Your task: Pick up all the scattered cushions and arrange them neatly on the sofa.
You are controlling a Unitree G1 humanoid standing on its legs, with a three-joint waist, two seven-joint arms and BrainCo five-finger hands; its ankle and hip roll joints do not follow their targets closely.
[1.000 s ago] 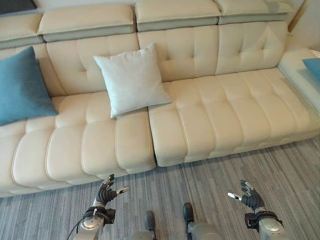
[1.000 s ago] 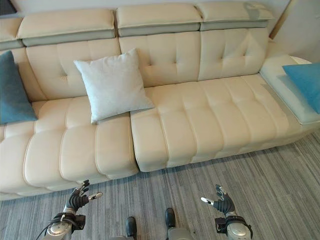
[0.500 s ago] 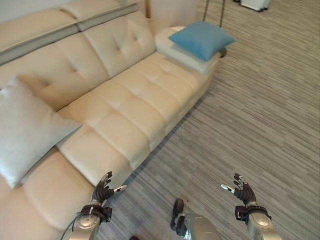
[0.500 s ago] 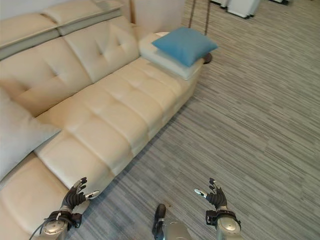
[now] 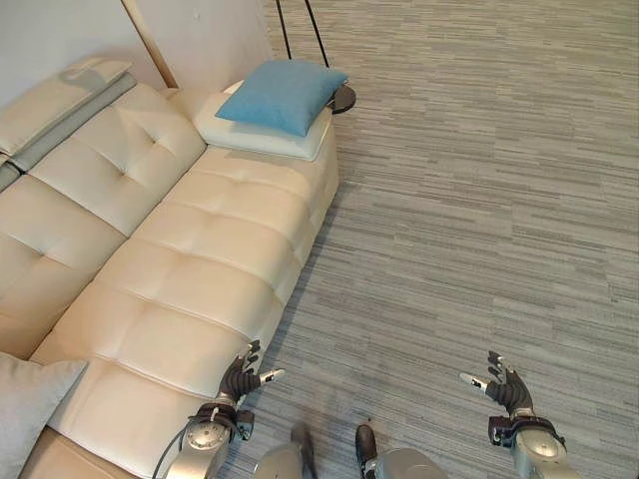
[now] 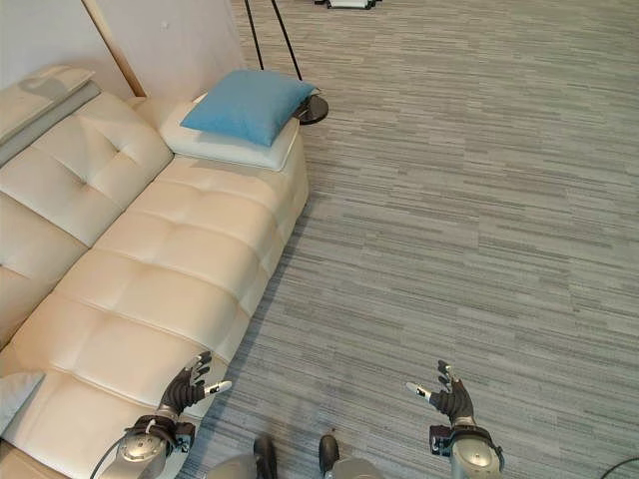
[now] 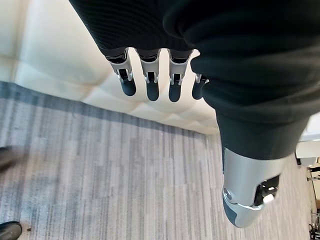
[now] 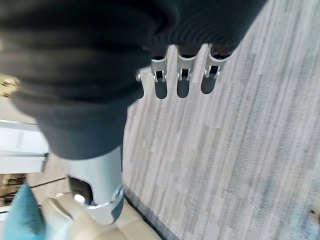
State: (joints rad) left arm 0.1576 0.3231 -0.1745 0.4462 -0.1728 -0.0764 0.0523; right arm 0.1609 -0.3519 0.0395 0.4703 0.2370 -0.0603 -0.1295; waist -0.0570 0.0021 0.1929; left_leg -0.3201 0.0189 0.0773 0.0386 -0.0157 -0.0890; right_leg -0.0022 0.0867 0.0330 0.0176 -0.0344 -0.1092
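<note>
Two cushions: in sight on the sofa, one blue, one pale grey.
Blue cushion (image 5: 282,93): lying flat on the cream pad (image 5: 262,139) at the far end of the sofa, tilted a little, one corner reaching past the pad's edge toward the floor.
Grey cushion (image 5: 28,406): only a corner in view at the near left edge, resting on the seat against the backrest side; well apart from the blue one.
Sofa (image 5: 180,269): cream, tufted, running from the near left up to the far end by the wall; seat between the two cushions bare.
Left hand (image 5: 241,377): low at the front edge of the sofa seat, just over the seam between seat and floor; fingers (image 7: 148,82) straight and spread, thumb out to the side, holding nothing.
Right hand (image 5: 504,385): low over the carpet, well apart from the sofa; fingers (image 8: 182,81) straight and loosely spread, thumb apart, holding nothing.
Floor (image 5: 469,200): grey striped carpet, stretching wide to the right of the sofa.
Lamp base (image 5: 340,97): dark round disc on the carpet just beside the sofa's far end, two thin dark poles rising from that spot.
Wall (image 5: 60,35): pale, behind the sofa's backrest, with a slanted wooden strip near the corner.
</note>
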